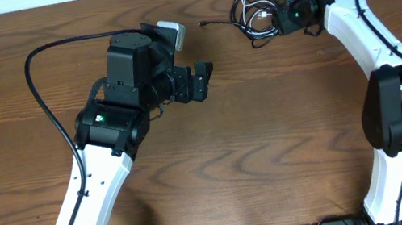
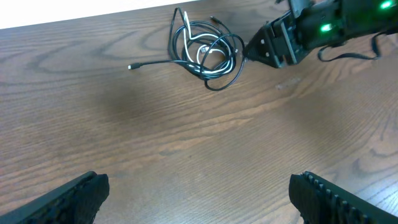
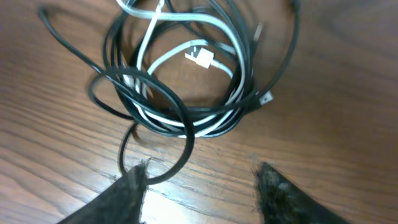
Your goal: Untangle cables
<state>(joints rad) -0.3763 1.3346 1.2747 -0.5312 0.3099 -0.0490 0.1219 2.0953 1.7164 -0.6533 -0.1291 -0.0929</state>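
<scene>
And here are the cables (image 3: 180,81): a loose, round tangle of thin, glossy cords lying flat on the brown wood-grain table (image 2: 186,137). It's mostly black loops overlapping each other, with one white cord (image 3: 144,45) threaded through the middle. Its flat white plug (image 3: 200,57) rests inside the ring. A small silver-tipped plug (image 3: 266,98) sits at the tangle's edge, and one black tail (image 2: 152,63) runs straight out from it. The right gripper (image 3: 202,186) is a little above the tangle, its dark, rough-faced fingers spread apart with nothing pinched between them. A black loop curves beneath one fingertip. The left gripper (image 2: 199,202) hangs well away from the tangle, ribbed black fingers wide apart, holding nothing.
</scene>
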